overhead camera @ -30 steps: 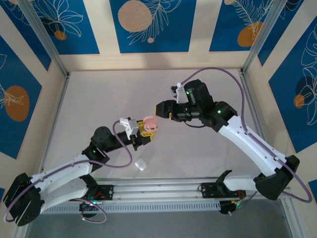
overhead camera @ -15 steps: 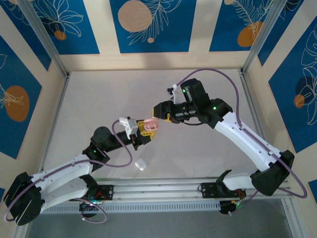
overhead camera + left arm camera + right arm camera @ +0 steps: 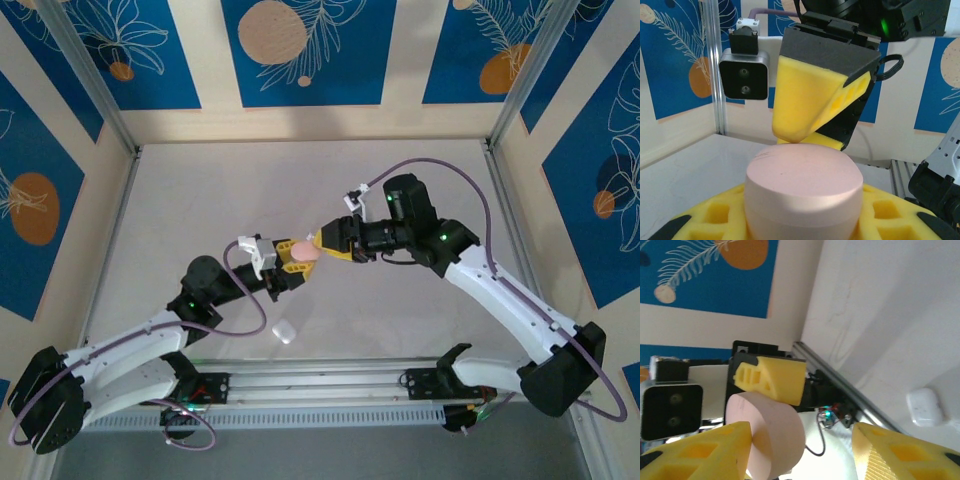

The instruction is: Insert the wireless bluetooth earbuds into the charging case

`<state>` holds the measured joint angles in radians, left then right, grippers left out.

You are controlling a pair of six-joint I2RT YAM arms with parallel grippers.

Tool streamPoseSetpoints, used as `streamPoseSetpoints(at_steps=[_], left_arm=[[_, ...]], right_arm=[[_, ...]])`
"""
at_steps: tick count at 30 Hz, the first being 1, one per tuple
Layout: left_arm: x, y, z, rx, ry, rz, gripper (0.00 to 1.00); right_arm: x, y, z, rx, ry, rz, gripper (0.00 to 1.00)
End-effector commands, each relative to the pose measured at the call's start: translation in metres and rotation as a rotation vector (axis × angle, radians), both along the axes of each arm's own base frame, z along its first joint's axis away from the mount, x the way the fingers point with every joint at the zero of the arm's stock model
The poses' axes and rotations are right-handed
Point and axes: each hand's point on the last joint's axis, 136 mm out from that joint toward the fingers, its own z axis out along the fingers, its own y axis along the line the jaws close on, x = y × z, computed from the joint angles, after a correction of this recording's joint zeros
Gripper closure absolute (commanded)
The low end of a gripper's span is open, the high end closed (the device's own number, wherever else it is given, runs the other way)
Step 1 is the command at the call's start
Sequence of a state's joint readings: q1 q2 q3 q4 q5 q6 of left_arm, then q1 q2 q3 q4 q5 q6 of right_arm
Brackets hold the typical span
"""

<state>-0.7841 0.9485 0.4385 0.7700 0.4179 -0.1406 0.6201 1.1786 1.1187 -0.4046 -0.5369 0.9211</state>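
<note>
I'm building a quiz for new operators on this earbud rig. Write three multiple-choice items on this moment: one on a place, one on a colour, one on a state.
1. Where does the white case lie?
A) on the table, apart from both pincers
B) in the right pincer
C) atop the other case

2. What colour is the round case in the left pincer?
A) blue
B) pink
C) white

3. How does the right pincer stand?
A) shut on a cable
B) shut on the white case
C) open

Key: 1 A, it rests alone on the table; 2 B, the left wrist view shows it pink; 3 C, its yellow fingers stand wide apart.
</note>
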Motion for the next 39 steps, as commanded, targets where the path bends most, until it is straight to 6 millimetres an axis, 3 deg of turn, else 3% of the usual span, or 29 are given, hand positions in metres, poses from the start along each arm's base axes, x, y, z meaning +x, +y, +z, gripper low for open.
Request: streamPoseSetpoints(at_steps=[1,7,13,18,21,31,34,39], left_arm=[[-0.005,-0.001,0.032,-0.078,-0.054,-0.018,0.65],[-0.002,-0.002,0.033,-0.085,-0.059,-0.001,0.65],[-0.001,-0.003,0.034,-0.083,-0.063,-0.006,0.65],[0.001,-0.003,0.028,-0.057,-0.054,0.008,0.63],[0.004,-0.002,0.022,-0.024,-0.047,0.031,0.61],[0.01,0.003,0.005,0.056,-0.026,0.086,0.39],[0.012,0.007,0.001,0.07,-0.01,0.107,0.35],[0.016,0.016,-0.003,0.088,0.024,0.165,0.33]], right_arm=[[-0.017,0.011,0.02,0.131,0.023,0.124,0.45],[-0.026,0.022,0.018,0.174,0.05,0.189,0.48],[-0.025,0.023,0.014,0.173,0.06,0.189,0.59],[-0.02,0.02,0.012,0.166,0.057,0.161,0.79],[-0.013,0.015,0.01,0.162,0.049,0.12,0.86],[0.007,-0.004,0.009,0.166,-0.009,-0.024,0.94],[0.021,-0.02,-0.005,0.126,-0.02,-0.129,0.94],[0.043,-0.059,-0.052,-0.018,0.016,-0.353,0.94]])
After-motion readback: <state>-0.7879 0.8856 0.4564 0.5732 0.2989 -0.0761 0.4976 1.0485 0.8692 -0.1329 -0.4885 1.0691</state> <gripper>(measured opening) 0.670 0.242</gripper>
